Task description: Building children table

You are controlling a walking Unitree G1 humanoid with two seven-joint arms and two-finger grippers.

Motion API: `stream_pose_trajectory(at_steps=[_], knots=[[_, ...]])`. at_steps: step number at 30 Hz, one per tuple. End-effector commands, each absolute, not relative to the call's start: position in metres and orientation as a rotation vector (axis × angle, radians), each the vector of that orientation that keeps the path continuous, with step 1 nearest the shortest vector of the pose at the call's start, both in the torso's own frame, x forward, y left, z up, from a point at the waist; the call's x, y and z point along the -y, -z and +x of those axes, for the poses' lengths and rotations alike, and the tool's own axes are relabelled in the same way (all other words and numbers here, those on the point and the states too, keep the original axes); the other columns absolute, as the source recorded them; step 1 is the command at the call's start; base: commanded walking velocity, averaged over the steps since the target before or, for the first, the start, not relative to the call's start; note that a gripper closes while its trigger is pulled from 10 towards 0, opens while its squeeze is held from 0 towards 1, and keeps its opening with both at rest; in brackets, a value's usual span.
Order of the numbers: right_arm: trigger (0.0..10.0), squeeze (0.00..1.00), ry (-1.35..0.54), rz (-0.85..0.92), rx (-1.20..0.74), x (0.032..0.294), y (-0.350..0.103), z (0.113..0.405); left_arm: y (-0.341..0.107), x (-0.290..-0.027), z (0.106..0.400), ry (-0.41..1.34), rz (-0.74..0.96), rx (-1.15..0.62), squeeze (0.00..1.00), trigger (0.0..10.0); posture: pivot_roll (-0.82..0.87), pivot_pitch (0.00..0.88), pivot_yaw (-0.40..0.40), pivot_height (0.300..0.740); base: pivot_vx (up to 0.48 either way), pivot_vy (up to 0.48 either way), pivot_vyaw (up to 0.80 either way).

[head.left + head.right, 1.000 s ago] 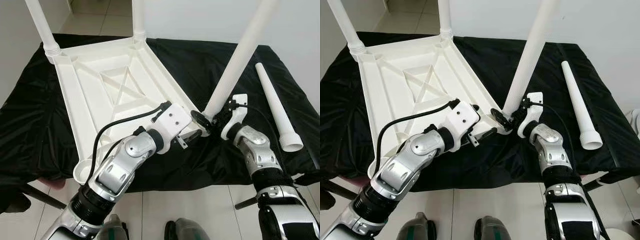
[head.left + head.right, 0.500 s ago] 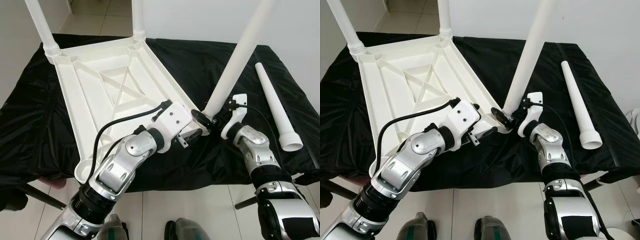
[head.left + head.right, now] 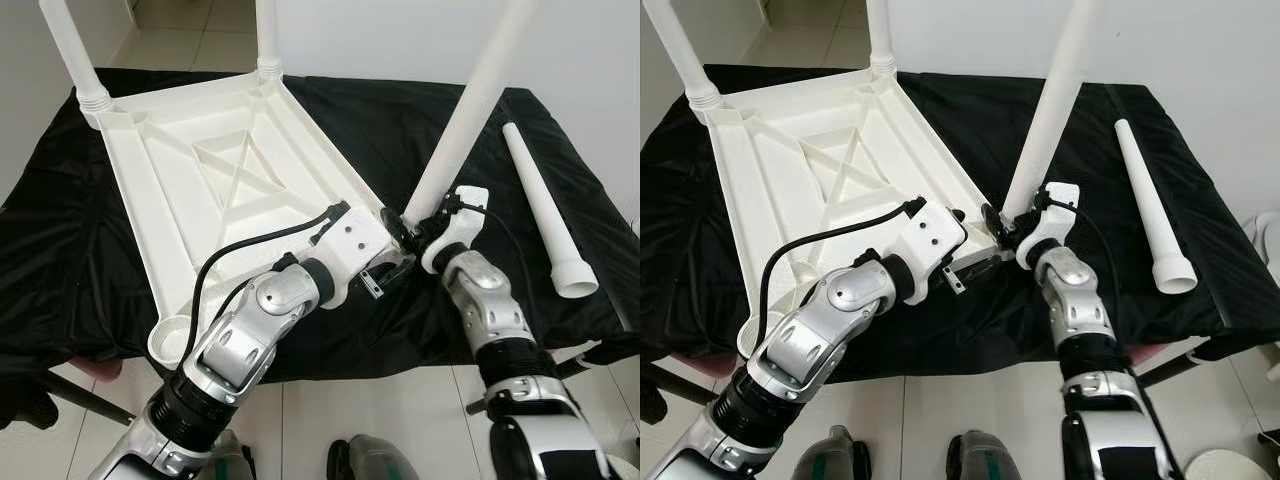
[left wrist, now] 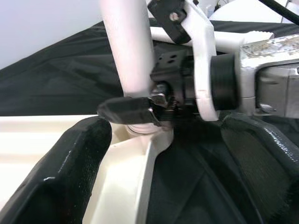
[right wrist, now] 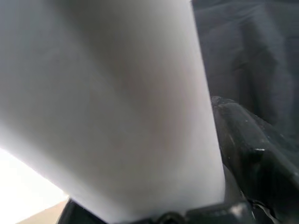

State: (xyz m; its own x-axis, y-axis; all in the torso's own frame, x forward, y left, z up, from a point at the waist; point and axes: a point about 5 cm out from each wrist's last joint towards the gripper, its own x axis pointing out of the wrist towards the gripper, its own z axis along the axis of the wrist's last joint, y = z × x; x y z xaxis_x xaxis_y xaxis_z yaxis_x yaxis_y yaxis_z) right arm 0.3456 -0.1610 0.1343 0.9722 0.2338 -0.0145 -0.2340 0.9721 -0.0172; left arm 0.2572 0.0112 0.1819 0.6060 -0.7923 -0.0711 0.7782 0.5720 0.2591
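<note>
The right gripper clenched the long white plastic leg at the near corner socket of the upturned white plastic tabletop on black cloth. The left gripper stood spread beside that corner. 1 loose white tapered leg lay apart.

A work surface is covered by a wrinkled black cloth. Glossy pale floor tiles are seen beyond, beside a plain white wall.
</note>
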Motion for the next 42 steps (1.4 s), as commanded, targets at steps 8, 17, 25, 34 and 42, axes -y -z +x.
stream_pose_trajectory(at_steps=[8,17,25,34,42], knots=[[10.0,0.0,0.236,0.0,0.02,0.149,-0.144,0.323,-0.181,-0.01,0.256,0.928,0.287,0.047,0.0,10.0,-0.11,0.047,-0.049,0.74,0.0,0.0,0.0],[10.0,0.0,0.213,-0.022,0.021,0.141,-0.148,0.317,-0.18,-0.013,0.257,0.918,0.292,0.044,0.0,10.0,-0.1,0.041,-0.056,0.74,0.0,0.0,0.0],[10.0,1.0,0.205,-0.015,0.033,0.141,-0.15,0.314,-0.179,-0.013,0.257,0.913,0.295,0.046,0.0,10.0,-0.1,0.025,-0.06,0.74,0.0,0.0,0.0],[10.0,1.0,0.055,0.029,0.058,0.146,-0.153,0.318,-0.18,-0.015,0.258,0.908,0.301,0.047,0.0,10.0,-0.09,0.019,-0.062,0.74,0.0,0.0,0.0],[10.0,0.0,-0.279,-0.025,0.055,0.151,-0.148,0.321,-0.181,-0.015,0.259,0.907,0.303,0.049,0.0,10.0,-0.1,0.028,-0.054,0.74,0.0,0.0,0.0]])
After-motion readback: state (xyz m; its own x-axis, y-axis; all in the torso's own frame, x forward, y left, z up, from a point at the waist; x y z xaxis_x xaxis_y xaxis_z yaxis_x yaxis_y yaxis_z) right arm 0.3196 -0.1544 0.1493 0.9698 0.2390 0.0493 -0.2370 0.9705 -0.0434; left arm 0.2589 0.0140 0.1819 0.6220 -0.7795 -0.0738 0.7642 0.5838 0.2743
